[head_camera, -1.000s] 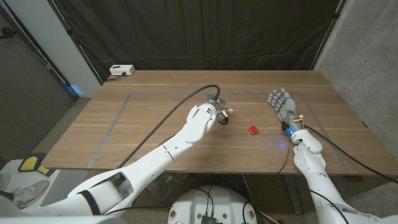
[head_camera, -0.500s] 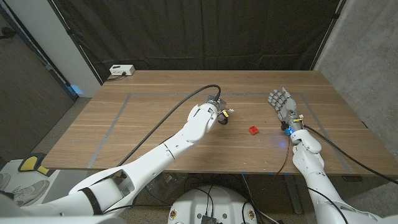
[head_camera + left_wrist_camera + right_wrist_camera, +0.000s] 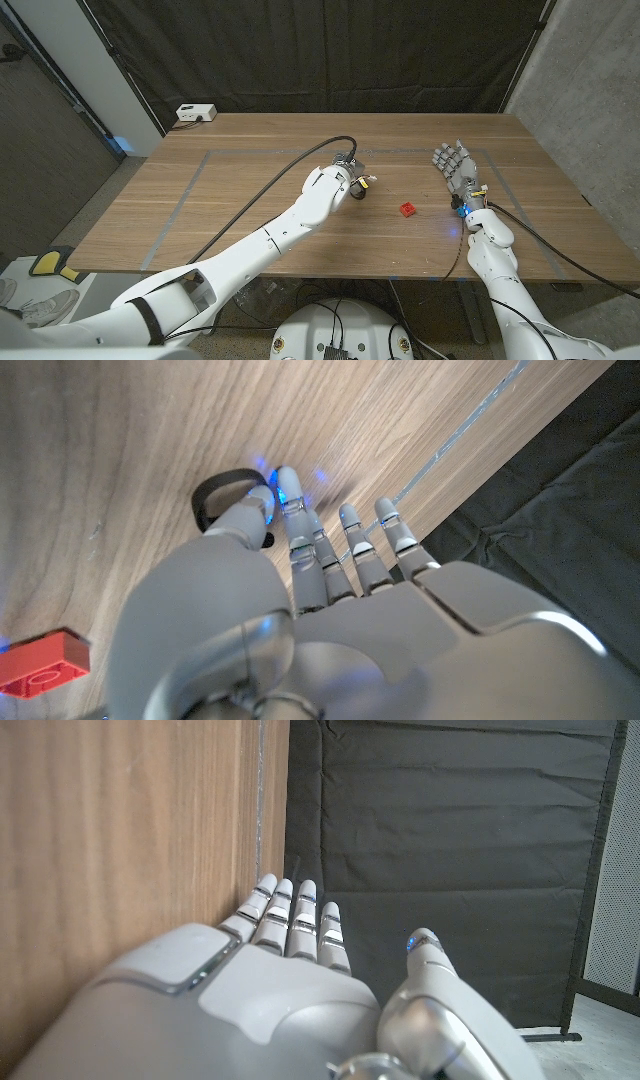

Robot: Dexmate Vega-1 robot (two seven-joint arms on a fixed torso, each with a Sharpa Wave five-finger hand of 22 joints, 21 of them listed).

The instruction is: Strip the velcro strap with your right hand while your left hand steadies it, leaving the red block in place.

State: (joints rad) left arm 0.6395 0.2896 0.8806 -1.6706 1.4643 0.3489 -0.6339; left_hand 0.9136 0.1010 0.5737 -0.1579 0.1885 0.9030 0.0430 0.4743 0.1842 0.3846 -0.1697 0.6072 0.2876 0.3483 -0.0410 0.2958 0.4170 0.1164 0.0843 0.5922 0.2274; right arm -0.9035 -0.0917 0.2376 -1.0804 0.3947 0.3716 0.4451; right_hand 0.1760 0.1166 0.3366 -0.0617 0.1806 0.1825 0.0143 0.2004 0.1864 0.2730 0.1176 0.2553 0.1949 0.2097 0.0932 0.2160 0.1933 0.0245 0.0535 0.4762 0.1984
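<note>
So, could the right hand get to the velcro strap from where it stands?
Probably yes. The right hand is open and empty, with bare table between it and the velcro strap. The left hand crowds the strap, and the red block sits near the path.

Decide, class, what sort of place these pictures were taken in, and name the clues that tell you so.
Probably a robotics lab or test cell, not a home or workshop. Black curtains hang behind a wooden table marked with tape lines, a cable trails to the left hand, and a white box sits at the far edge.

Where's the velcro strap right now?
In the left wrist view the velcro strap, a black loop, lies on the wooden table at the left hand's fingertips, above and right of the red block.
</note>
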